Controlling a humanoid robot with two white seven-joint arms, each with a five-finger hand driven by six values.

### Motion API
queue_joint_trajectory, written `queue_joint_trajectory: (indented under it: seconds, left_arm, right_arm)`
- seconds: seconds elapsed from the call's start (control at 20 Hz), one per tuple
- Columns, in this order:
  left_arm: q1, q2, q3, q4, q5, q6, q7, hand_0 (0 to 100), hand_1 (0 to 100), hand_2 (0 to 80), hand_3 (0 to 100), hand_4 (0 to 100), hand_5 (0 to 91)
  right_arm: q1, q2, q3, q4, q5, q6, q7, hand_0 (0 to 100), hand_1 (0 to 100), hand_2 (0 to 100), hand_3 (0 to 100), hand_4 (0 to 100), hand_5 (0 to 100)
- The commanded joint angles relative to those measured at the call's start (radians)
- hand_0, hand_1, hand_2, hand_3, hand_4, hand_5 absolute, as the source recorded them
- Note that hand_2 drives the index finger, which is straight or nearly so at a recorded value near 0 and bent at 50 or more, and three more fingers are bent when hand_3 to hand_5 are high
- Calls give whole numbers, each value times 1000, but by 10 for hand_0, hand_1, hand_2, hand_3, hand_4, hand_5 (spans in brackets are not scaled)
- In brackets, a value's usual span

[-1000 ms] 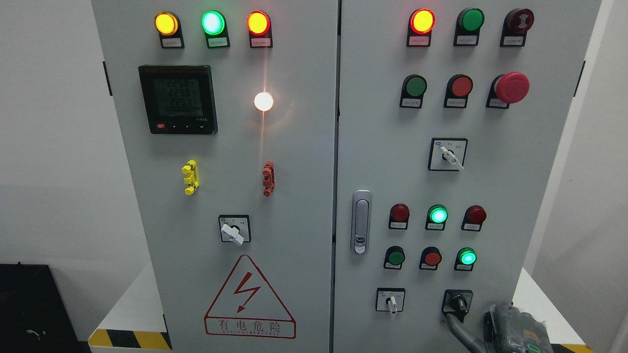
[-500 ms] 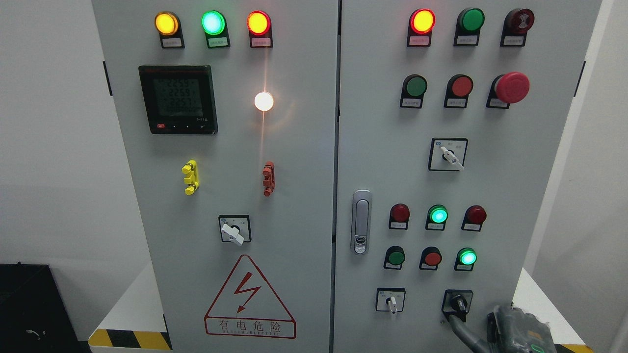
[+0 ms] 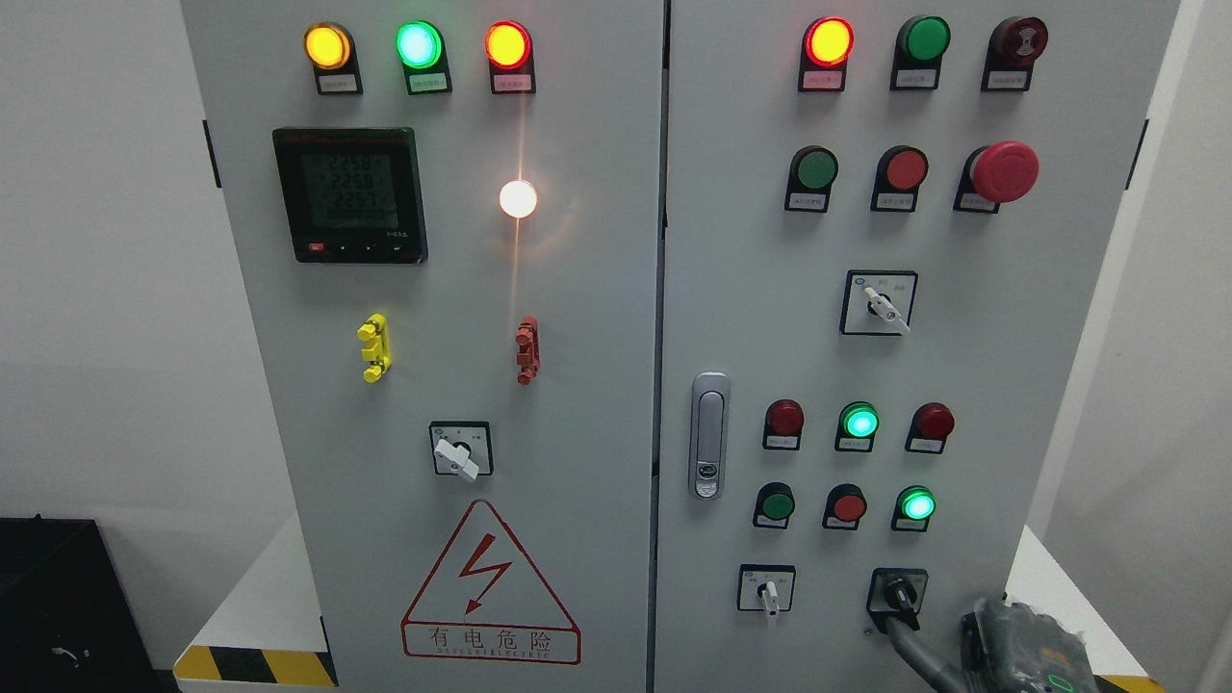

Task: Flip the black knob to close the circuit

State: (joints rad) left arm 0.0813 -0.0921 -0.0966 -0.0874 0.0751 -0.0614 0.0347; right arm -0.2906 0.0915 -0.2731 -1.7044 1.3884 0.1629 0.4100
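One finger of the right robot hand (image 3: pixel 972 645) touches the black knob (image 3: pixel 899 592) just up-left, gripping nothing; next, twist.

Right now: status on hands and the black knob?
Right hand low right, one finger just under black knob; grasp unclear. Left hand not in view. Nothing in the way.
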Motion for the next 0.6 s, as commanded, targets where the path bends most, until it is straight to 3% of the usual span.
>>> queue_joint_trajectory:
  seconds: [0.0, 0.55]
  left_arm:
    - [0, 0, 0, 0, 0, 0, 1, 120, 556, 0, 0, 0, 0]
    - [0, 0, 0, 0, 0, 0, 1, 120, 556, 0, 0, 0, 0]
  right_arm:
    - [-5, -2, -17, 3, -2, 1, -3, 0, 21, 895, 1000, 903, 912]
    - [-7, -2, -25, -1, -8, 1, -2, 0, 22, 894, 1000, 903, 912]
